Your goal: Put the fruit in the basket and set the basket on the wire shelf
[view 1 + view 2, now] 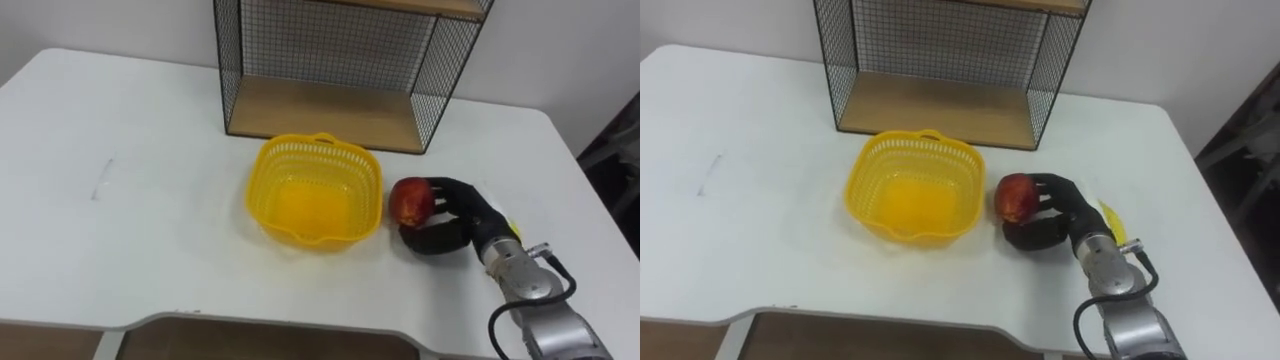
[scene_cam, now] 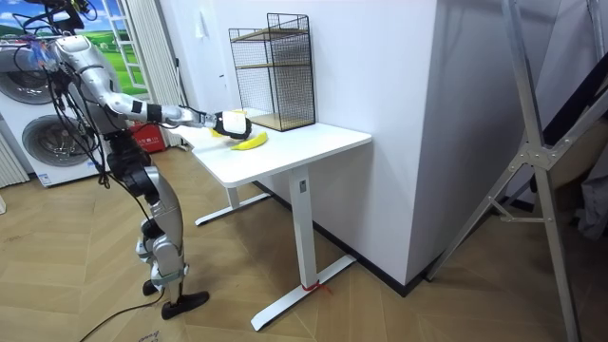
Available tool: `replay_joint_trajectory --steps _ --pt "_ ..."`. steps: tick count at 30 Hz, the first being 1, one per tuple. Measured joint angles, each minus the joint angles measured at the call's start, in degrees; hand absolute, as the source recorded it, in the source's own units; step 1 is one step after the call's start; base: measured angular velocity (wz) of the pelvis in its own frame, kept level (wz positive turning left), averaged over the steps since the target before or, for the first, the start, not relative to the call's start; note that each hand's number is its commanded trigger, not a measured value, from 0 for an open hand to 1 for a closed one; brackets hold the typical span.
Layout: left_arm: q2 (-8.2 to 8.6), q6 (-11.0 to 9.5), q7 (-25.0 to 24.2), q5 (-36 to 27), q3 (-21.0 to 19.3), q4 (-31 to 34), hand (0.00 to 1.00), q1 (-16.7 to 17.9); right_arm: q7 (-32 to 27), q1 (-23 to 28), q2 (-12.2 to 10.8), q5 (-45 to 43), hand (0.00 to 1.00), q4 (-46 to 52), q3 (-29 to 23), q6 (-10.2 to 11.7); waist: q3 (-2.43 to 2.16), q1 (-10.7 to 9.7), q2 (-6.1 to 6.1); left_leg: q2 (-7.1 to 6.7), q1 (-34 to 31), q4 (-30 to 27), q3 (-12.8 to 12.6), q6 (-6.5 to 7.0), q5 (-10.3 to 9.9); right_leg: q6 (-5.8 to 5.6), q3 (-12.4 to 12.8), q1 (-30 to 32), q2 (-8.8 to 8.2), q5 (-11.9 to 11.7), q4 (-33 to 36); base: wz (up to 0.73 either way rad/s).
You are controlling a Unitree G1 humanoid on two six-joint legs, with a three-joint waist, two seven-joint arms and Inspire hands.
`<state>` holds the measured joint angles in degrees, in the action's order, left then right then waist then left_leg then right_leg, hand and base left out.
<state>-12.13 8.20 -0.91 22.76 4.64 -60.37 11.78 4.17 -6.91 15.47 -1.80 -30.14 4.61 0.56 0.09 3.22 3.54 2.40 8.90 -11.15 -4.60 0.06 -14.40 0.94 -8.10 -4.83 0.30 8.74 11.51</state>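
Counter (image 1: 120,150): white, carrying everything
Basket (image 1: 315,190): yellow, in front of the wire shelf (image 1: 340,60)
Apple (image 1: 411,201): red, just beside the basket's right rim
Right hand (image 1: 462,213): fingers curled round the apple
Banana (image 1: 1112,222): mostly hidden behind the hand

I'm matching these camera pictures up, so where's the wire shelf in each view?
Left eye view: wire shelf, top centre, behind the yellow basket.
Right eye view: top, left of centre.
Room view: upper part, left of centre.
Shared landmark: the white table it stands on.
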Motion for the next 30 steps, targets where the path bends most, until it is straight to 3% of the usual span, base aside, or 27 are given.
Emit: replay_joint_trajectory --steps 5,11,21,26,30 --pt "0.16 -0.1 0.0 0.1 0.0 0.0 0.00 0.4 -0.5 1.5 -2.1 9.3 1.00 -2.8 -2.4 2.8 -0.12 -0.4 -1.28 -0.01 0.2 0.3 0.0 0.01 -0.1 -0.04 0.1 -0.3 0.04 0.0 -0.1 0.00" --pt "0.22 -0.1 -0.1 0.5 -0.4 1.0 0.00 1.5 -0.3 2.3 -2.3 14.6 1.00 -2.7 -1.9 3.8 -0.39 -1.4 -1.38 -0.04 0.1 -0.2 -0.1 0.01 -0.1 -0.08 0.2 -0.3 0.06 0.0 -0.7 0.00" --pt "0.95 -1.1 0.0 0.4 -0.4 0.6 0.00 1.5 -1.0 3.5 -2.3 15.4 1.00 -0.1 -1.4 3.6 -0.47 -1.4 -1.82 -0.03 0.1 0.0 -0.2 0.01 -0.1 -0.11 0.2 -0.3 0.11 0.0 -0.8 0.00" --pt "1.78 -1.1 0.0 0.4 -0.3 0.6 0.00 1.5 -1.3 3.6 -2.3 15.4 1.00 3.7 -0.9 1.8 -0.37 -1.4 -2.44 -0.04 -0.1 0.2 -0.3 0.02 0.0 -0.11 0.4 0.1 0.14 0.0 -0.7 0.00" --pt "2.09 -1.1 -0.1 0.4 -0.3 0.6 0.00 1.5 -0.9 3.6 -2.3 15.2 1.00 5.8 -0.9 1.8 -0.25 -1.4 -2.71 -0.04 0.0 0.2 -0.4 0.03 0.0 -0.11 0.4 0.1 0.12 0.0 -0.7 0.00"
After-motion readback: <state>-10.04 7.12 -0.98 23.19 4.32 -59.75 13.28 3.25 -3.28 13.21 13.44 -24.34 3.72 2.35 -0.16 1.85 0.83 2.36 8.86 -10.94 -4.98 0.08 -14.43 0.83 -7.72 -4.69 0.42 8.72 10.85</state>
